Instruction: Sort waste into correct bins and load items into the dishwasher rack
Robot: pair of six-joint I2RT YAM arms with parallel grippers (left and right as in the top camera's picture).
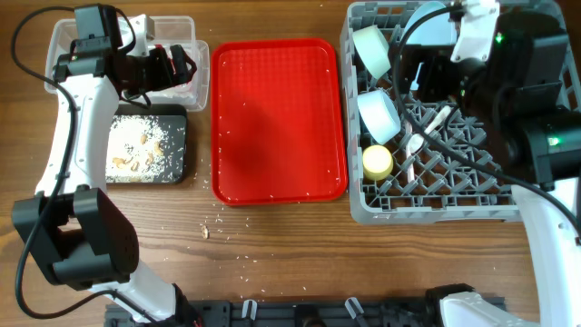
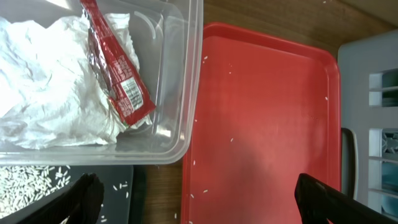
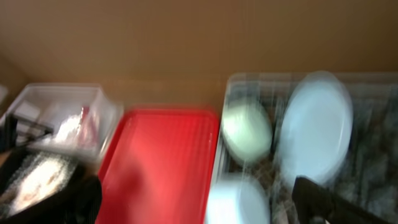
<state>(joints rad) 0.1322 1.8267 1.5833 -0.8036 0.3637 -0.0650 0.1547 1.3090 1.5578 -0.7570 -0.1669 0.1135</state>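
The red-and-white wrapper (image 2: 115,68) and crumpled white napkin (image 2: 43,106) lie inside the clear tub (image 2: 186,74). My left gripper (image 2: 199,205) is open and empty, just off the tub's corner (image 1: 64,36). The black tray (image 1: 177,145) holds rice crumbs with brown bits (image 1: 136,150). The grey rack (image 1: 436,209) holds the pale blue plate (image 1: 427,23), two bowls (image 1: 372,50) (image 1: 379,113), the yellow cup (image 1: 378,162) and white cutlery (image 1: 413,145). My right gripper (image 3: 193,205) is open and empty above the rack; its view is blurred but shows the plate (image 3: 314,127) and a bowl (image 3: 245,130).
The flat red serving tray (image 1: 277,118) lies between the bins and the rack, with a few rice grains on it (image 2: 267,124). Loose crumbs (image 1: 205,232) lie on the wooden table in front of it. The right arm (image 1: 508,82) covers the rack's far right part.
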